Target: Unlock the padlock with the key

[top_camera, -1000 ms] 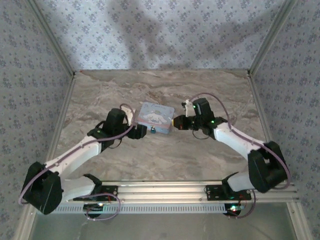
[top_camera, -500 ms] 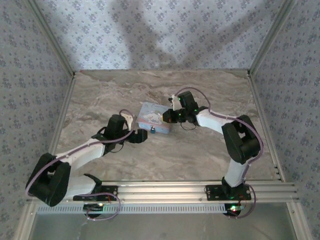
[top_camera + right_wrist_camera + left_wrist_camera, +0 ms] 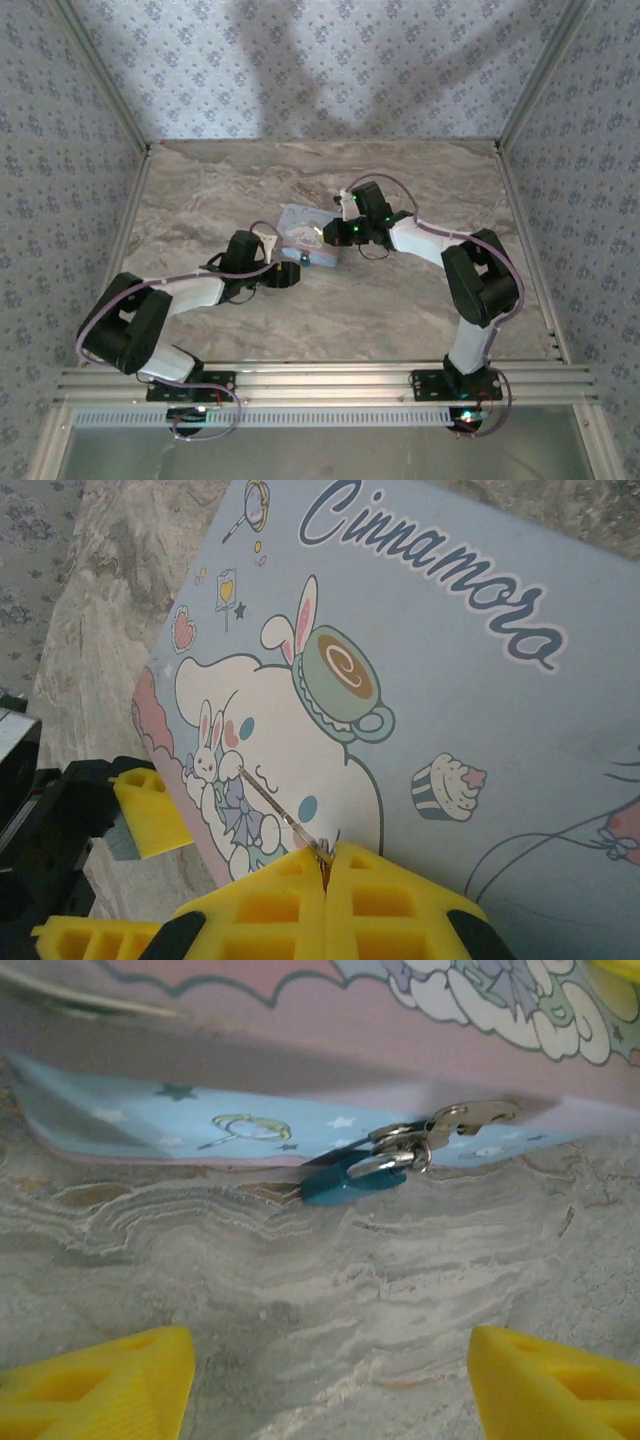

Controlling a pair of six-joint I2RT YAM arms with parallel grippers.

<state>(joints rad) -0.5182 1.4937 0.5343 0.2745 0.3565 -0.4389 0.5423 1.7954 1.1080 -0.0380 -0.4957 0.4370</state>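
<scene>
The small teal-blue padlock (image 3: 345, 1180) hangs from a metal hasp (image 3: 470, 1115) on the front wall of the pale blue cartoon tin (image 3: 200, 1125), resting on the marble table. My left gripper (image 3: 330, 1380) stands open just in front of it, its yellow fingers (image 3: 110, 1385) wide apart with bare table between them. My right gripper (image 3: 325, 865) hovers over the tin's lid (image 3: 450, 680), shut on the key (image 3: 275, 805), a thin silvery sliver that sticks out from between the pads towards the lid's left edge. In the top view the left gripper (image 3: 290, 272) and the right gripper (image 3: 322, 235) flank the tin (image 3: 298, 232).
The marble table (image 3: 400, 300) is fenced by patterned walls (image 3: 60, 200) on three sides. The left gripper's yellow fingers (image 3: 150, 810) show past the tin's front edge in the right wrist view. An aluminium rail (image 3: 330, 380) runs along the near edge.
My right gripper has moved left from beside the tin to over its lid. My left arm has folded in and drawn close to the tin's front.
</scene>
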